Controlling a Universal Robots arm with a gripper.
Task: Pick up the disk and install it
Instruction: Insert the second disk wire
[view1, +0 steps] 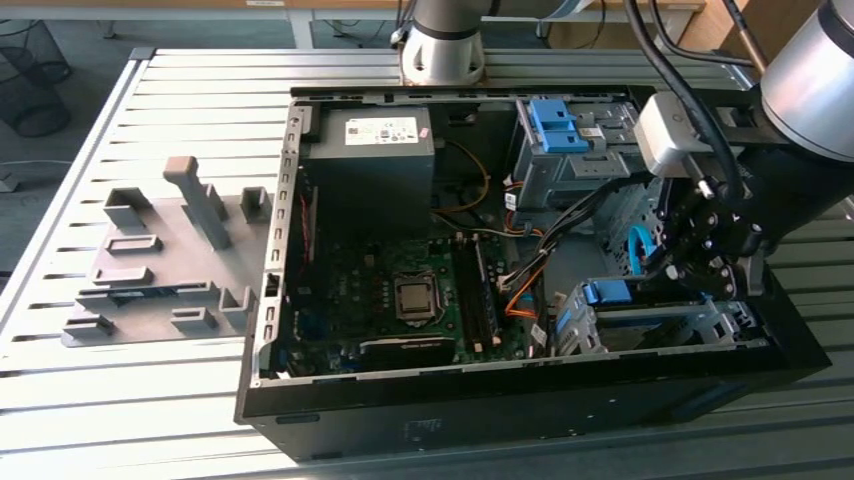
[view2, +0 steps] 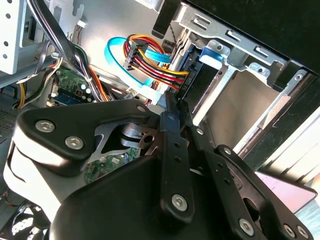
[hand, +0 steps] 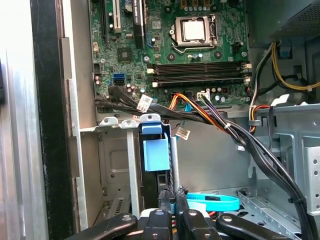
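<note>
A slatted metal table (view1: 80, 380) carries an open computer case (view1: 467, 420) lying on its side, with bare slats around it. On the exterior view's left, well apart from the case, sits a grey moulded fixture (view1: 147, 260).

Inside the case, the power supply (view1: 374, 160) fills the far corner, and the motherboard (view1: 387, 290) lies flat below it with open room above. On the exterior view's right stands a grey drive bay topped by a blue bracket (view1: 554, 125). Nearer the case's front wall is a second metal drive cage (view1: 667, 325).

The disk (hand: 154, 152) stands on edge in a slot of this cage. Its blue caddy tab rises just past the cage's rim, and metal rails sit close on either side of it. In the second wrist view the disk (view2: 212, 54) sits deep between the cage walls, with red and yellow wires ending just beside it.

The gripper (view1: 707, 272) hangs over the open gap between the two bays, close to the cage's edge. In both wrist views its tips (hand: 173, 200) are drawn nearly together, with only a slim gap and something thin pinched between them, just beside the disk's edge.

A thick cable bundle (hand: 250, 145) crosses the gap, and a blue ribbon cable (hand: 210, 202) loops right behind the tips, so the gripper has little room.
</note>
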